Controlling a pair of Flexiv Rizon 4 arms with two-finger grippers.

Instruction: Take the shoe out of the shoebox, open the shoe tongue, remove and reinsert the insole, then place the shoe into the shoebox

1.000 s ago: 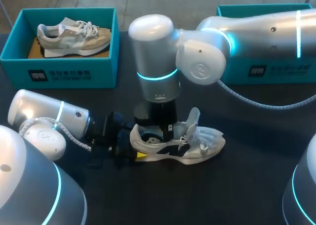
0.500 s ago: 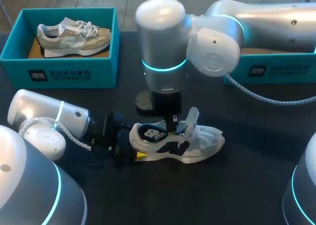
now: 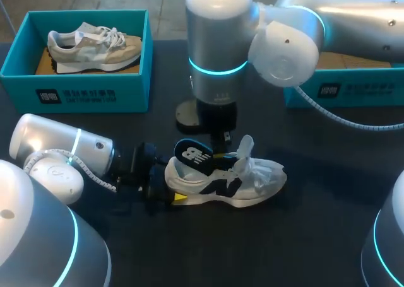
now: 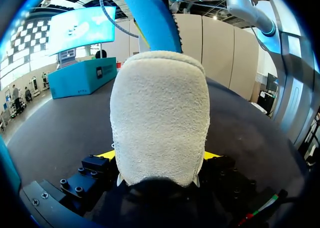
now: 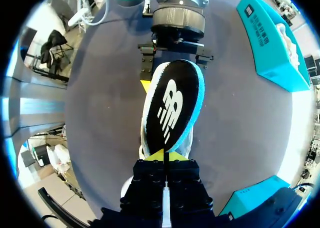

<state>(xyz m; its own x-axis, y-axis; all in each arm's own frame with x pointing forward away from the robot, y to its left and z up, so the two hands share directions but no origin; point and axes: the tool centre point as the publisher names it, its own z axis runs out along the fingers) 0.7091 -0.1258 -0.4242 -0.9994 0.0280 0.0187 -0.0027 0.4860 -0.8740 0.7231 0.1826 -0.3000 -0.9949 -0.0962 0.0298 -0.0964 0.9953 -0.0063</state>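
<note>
Insole removal, mid-step. Near the middle of the tabletop, upright on its sole: white shoe, heel clamped from both sides between the fingers of the left gripper. Pinched between the nearly closed fingers of the right gripper: dark insole, heel end raised above the shoe's opening, front end hidden. Next, by judgement: lifting clear without dragging the shoe, then reinserting toe first.

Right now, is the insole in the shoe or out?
Partly out at least: the insole, pinched by the right gripper, tilts up above the shoe; its front end is hidden.
</note>
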